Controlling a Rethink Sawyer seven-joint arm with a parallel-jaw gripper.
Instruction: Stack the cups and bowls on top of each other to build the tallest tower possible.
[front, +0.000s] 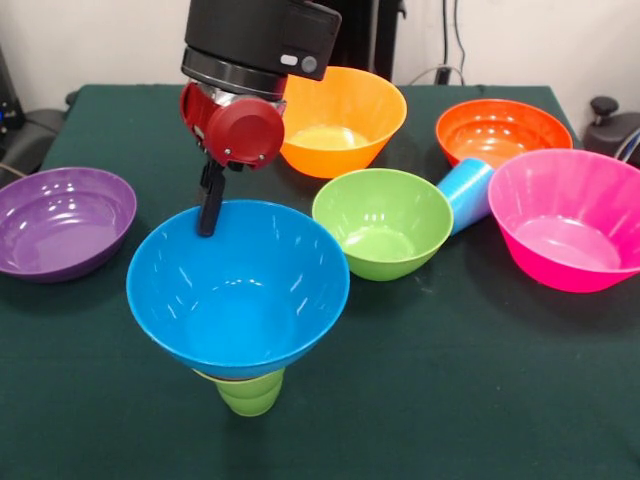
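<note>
Green cloth covers the tabletop (480, 400). Blue bowl (238, 290) sits atop the lime green cup (250, 392), near front. Claw (210, 205) grips the blue bowl's far rim, fingers closed on it. Light blue cup (468, 192) lies tipped between green bowl (383, 222) and pink bowl (565, 220).

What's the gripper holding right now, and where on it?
The gripper appears to hold the blue bowl by its far rim, one dark finger showing against the rim. The bowl sits on the lime green cup. The grip looks likely but is not certain.
</note>
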